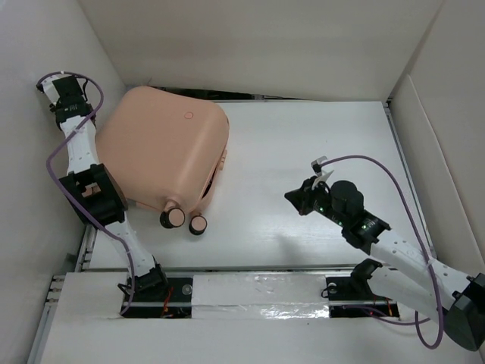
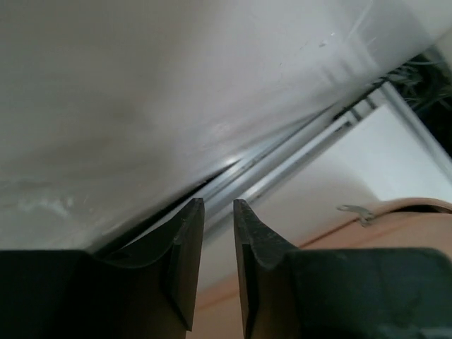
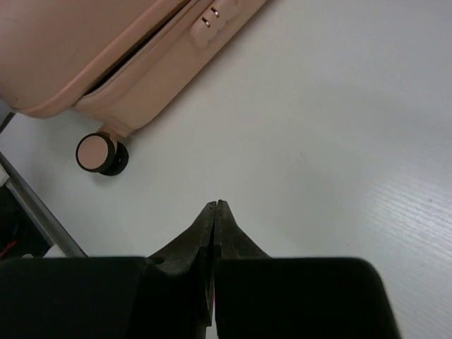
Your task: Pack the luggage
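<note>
Smooth, round-cornered peach hard-shell luggage (image 1: pixel 163 144) sits on the matte white table (image 1: pixel 303 144), ahead-left of the right jaws, which are pressed together, empty. Left jaws slightly parted, empty. The right wrist view best shows the dark seam gap (image 3: pixel 134 60).

Luggage (image 3: pixel 92 49) cut off at top and left edges, right wrist view; near-left corner hidden under left arm (image 1: pixel 95 193) overhead.

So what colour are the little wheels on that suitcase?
The wheels are black with peach-pink faces; the right wrist view shows one best.
</note>
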{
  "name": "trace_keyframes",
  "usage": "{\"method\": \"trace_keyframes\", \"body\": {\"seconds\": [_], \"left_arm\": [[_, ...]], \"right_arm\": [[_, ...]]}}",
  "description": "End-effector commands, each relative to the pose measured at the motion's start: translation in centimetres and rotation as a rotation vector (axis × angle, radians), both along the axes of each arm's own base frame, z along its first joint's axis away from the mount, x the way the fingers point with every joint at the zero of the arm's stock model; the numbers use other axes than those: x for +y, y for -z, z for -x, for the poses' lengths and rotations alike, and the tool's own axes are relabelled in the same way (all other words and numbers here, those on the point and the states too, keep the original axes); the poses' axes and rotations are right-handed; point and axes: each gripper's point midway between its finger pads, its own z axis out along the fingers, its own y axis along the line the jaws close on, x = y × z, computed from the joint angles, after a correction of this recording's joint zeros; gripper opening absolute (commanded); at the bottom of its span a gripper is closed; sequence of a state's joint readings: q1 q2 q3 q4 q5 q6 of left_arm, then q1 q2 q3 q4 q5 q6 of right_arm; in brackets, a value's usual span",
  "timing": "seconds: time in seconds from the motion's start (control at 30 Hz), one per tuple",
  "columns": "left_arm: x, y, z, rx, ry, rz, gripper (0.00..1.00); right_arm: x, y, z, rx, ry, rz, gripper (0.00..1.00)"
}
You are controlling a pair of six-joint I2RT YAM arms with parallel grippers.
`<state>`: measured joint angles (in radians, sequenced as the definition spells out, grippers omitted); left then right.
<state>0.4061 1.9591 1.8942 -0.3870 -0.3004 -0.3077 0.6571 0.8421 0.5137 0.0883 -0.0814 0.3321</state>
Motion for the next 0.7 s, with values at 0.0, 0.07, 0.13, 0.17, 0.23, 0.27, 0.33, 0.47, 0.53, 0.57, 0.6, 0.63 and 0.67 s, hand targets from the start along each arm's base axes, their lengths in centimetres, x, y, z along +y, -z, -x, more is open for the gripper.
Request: {"method": "trace_keyframes", "body": {"seconds": [0.0, 0.07, 0.13, 0.17, 0.23, 0.27, 0.33, 0.47, 0.53, 0.57, 0.6, 0.63, 0.67], "left_arm": [[1.9, 0.9, 0.3, 0.079, -0.032, -0.059, 0.23], [2.6, 3.1, 0.4, 0.121, -0.018, -0.029, 0.24], [1.9, 5.8, 0.2, 0.179, 0.031, 0.01, 0.24], [1.8, 7.8, 0.2, 0.216, 0.04, 0.028, 0.24], [-0.2, 10.2, -0.1, 0.28, 0.087, 0.053, 0.23], [-1.3, 11.6, -0.4, 0.304, 0.119, 0.072, 0.23], [-3.6, 13.6, -0.4, 0.338, 0.171, 0.112, 0.23], [-8.7, 16.3, 0.5, 0.409, 0.264, 0.157, 0.21], [-10.9, 17.7, 1.5, 0.408, 0.308, 0.22, 0.2], [-12.8, 17.9, 2.4, 0.392, 0.344, 0.269, 0.2], [-13.5, 17.8, 2.8, 0.373, 0.354, 0.294, 0.2], [-14.7, 17.3, 2.7, 0.346, 0.381, 0.314, 0.2], [-15.9, 15.8, 2.9, 0.309, 0.414, 0.328, 0.19]], "right_arm": [[0.8, -0.4, -0.5, -0.025, 0.0, -0.015, 0.0], [0.9, 0.0, -0.7, -0.012, -0.001, 0.001, 0.0], [1.0, 0.3, -1.1, -0.007, 0.01, 0.007, 0.0], [1.1, 0.2, -1.3, -0.009, 0.015, 0.003, 0.0], [1.5, 0.0, -1.5, -0.017, 0.011, -0.002, 0.0], [1.6, -0.5, -1.7, -0.027, 0.013, -0.006, 0.0], [1.7, -0.7, -2.1, -0.032, 0.021, -0.002, 0.0], [2.2, -1.6, -3.4, -0.046, 0.051, -0.015, 0.01], [2.2, -2.3, -4.7, -0.051, 0.096, -0.008, 0.04], [2.0, -1.4, -5.5, -0.026, 0.119, 0.021, 0.08], [2.2, -1.5, -5.9, -0.023, 0.127, 0.025, 0.09], [2.1, -2.4, -6.9, -0.037, 0.145, 0.017, 0.1], [2.0, -2.3, -7.5, -0.037, 0.154, 0.024, 0.11]]}}
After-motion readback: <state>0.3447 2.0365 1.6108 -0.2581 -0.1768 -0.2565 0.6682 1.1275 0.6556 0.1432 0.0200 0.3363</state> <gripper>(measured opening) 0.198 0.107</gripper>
